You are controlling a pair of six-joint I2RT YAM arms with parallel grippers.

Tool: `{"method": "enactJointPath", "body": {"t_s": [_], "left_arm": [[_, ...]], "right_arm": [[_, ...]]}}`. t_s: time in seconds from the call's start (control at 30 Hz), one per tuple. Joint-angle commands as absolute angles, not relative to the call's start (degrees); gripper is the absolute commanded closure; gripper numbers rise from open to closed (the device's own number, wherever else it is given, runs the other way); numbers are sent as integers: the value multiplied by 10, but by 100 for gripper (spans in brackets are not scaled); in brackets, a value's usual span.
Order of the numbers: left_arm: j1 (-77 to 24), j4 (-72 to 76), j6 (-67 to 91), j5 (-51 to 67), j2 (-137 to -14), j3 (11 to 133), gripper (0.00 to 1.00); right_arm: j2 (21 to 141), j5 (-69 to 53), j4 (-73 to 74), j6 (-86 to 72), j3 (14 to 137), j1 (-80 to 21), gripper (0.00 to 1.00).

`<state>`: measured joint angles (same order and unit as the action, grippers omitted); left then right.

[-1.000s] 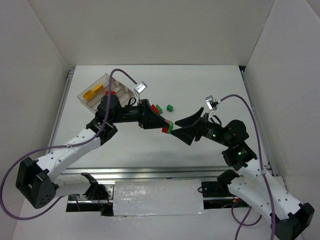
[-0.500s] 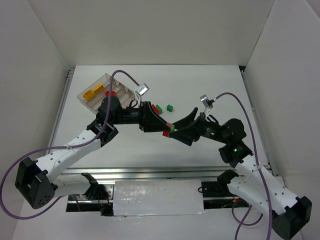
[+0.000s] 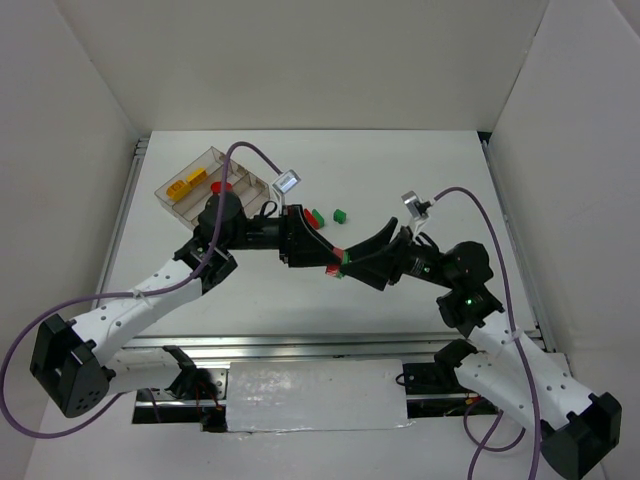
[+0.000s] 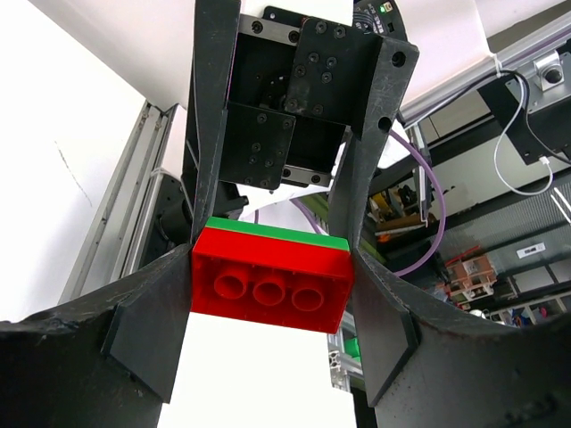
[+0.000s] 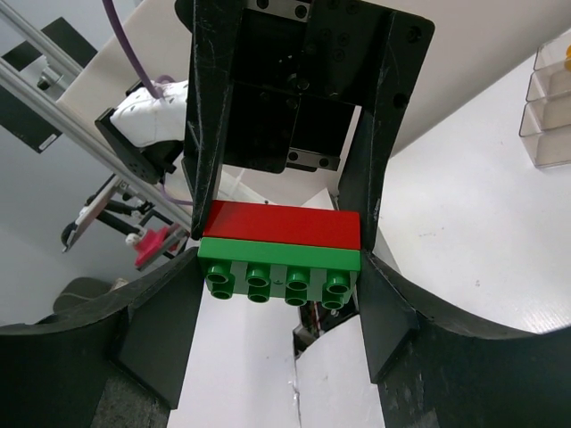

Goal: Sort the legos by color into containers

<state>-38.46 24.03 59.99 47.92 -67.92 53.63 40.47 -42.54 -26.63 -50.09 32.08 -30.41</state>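
A red lego point(image 4: 268, 290) stuck to a green lego point(image 5: 279, 254) hangs in the air between the two arms, seen as one stack point(image 3: 335, 263) from above. My left gripper point(image 4: 272, 294) is shut on the red half, its pads pressing both short ends. From the opposite side, my right gripper point(image 5: 279, 267) has its fingers against both ends of the green half. The containers, a clear three-compartment tray point(image 3: 175, 207), sit at the back left holding yellow legos point(image 3: 181, 187) and a red lego point(image 3: 225, 186).
Two loose green legos point(image 3: 340, 214) point(image 3: 317, 216) and a small red one point(image 3: 309, 213) lie on the white table behind the grippers. The tray's corner point(image 5: 553, 107) shows at the right wrist view's upper right. White walls enclose the table.
My right gripper shifted only slightly at the stack and its jaws closed in from wide open onto the green lego. The left gripper kept its hold and barely shifted.
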Motion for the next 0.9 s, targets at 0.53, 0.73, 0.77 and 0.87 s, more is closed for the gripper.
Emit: {"method": "enactJointPath", "body": {"t_s": [0.53,0.73,0.77,0.87], "left_arm": [[-385,163,491,499,-648,612,100],[-367,128,472,487,-645,613,100],[-360,109,463,477,-645,616,100],[-310,-19,370,400,-649,649,100]], "right_arm": [[374,-516,-282,-427,308,-303,100],[360,-495,-252,-409,308,-302,100],[359,-488,-244,-404,308,-302,100],[352,-445,-189,-370,314,-301,100]]}}
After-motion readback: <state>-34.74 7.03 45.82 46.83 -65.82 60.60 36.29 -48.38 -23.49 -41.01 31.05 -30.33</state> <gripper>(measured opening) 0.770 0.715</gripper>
